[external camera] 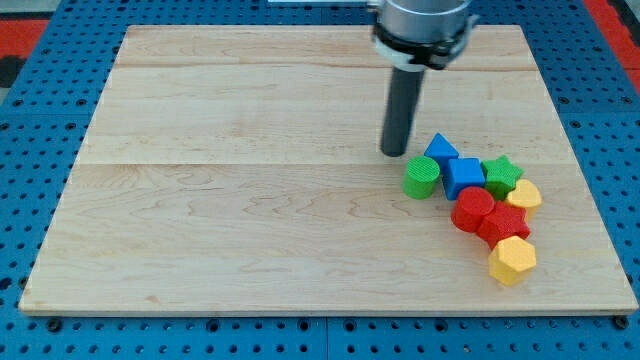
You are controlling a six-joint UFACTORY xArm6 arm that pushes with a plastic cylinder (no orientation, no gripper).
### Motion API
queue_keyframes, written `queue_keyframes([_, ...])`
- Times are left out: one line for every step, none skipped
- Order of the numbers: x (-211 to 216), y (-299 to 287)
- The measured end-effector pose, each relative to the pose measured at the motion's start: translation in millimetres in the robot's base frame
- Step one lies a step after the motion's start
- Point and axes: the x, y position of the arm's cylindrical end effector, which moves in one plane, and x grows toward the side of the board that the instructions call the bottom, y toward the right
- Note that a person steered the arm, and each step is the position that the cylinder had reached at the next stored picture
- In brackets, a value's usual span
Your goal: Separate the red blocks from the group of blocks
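Two red blocks lie in a cluster at the view's lower right: a red round block and a red star-like block touching it. Around them are a green cylinder, a blue triangle block, a blue cube, a green star block, a small yellow block and a yellow hexagon. My tip stands just up and left of the green cylinder, beside the blue triangle, apart from the red blocks.
The blocks lie on a pale wooden board set on a blue perforated table. The board's right edge is close to the cluster.
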Motion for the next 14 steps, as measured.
queue_keyframes([9.9,-79.2])
queue_keyframes([95.3,-52.1])
queue_keyframes([184.7,-7.9])
queue_keyframes([198.9,6.9])
queue_keyframes([198.3,85.6])
queue_keyframes([197.8,207.8])
queue_keyframes([146.5,215.4])
queue_keyframes([121.8,147.6])
queue_keyframes([87.0,79.9])
queue_keyframes([58.3,14.5])
queue_keyframes([49.9,-10.5])
queue_keyframes([55.0,8.8])
queue_keyframes([63.2,44.5])
queue_keyframes([70.4,51.0])
